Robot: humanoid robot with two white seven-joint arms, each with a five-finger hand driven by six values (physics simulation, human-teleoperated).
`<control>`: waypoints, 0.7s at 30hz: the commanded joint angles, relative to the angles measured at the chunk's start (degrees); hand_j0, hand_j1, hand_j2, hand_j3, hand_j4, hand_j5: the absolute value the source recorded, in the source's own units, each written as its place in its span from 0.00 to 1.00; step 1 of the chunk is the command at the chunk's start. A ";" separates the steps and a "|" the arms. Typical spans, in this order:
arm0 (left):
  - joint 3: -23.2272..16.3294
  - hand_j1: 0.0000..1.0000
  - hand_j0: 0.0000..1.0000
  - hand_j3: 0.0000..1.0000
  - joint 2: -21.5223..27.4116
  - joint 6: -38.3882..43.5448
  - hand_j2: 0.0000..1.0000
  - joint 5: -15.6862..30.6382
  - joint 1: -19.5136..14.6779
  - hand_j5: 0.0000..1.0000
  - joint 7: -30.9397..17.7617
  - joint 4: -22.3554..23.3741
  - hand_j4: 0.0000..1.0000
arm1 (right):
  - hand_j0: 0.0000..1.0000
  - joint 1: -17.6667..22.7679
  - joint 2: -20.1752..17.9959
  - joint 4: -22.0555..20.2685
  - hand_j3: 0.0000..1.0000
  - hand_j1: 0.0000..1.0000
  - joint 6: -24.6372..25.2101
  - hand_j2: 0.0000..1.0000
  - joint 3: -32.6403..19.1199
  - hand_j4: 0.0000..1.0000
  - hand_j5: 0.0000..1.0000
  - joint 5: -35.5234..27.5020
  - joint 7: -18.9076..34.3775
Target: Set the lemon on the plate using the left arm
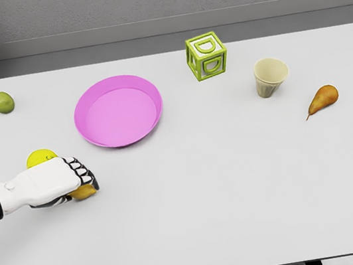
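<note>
Left robot hand (63, 180): fingers curled around a small yellow-orange lemon (84, 192), low on the white desk (239, 190).
Round pink plate (118, 110): at 1 o'clock from the lemon, apart.

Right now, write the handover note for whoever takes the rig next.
Left hand: low on the table's left side, fingers curled over a yellow-orange fruit, apparently the lemon; only its edge shows, so whether the grasp is firm cannot be told.
Right arm: out of view.
Plate: pink, empty, behind and to the right of the hand.
A yellow round thing lies just behind the hand; what it is cannot be told.
Done: hand is at the fruit.
Left: lift it, carry it to the plate, set it down, let go.
</note>
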 commanded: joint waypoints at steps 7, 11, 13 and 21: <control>-0.29 0.61 0.61 0.61 -0.09 -0.12 0.61 -0.08 0.00 0.61 -0.14 0.39 0.61 | 1.00 0.00 0.00 0.00 1.00 1.00 0.00 1.00 -0.01 1.00 1.00 -0.01 0.01; -0.29 0.59 0.59 0.59 -0.18 -0.12 0.59 0.01 0.00 0.59 -0.05 0.39 0.59 | 1.00 0.00 0.00 0.00 1.00 1.00 0.00 1.00 -0.01 1.00 1.00 -0.01 0.01; -0.29 0.58 0.58 0.58 -0.18 -0.12 0.58 0.01 0.00 0.58 -0.05 0.39 0.58 | 1.00 0.00 0.00 0.00 1.00 1.00 0.00 1.00 -0.01 1.00 1.00 -0.01 0.01; -0.29 0.56 0.56 0.56 -0.18 -0.12 0.56 0.10 0.00 0.56 -0.05 -0.14 0.56 | 1.00 0.00 0.00 0.00 1.00 1.00 0.00 1.00 -0.01 1.00 1.00 -0.01 0.01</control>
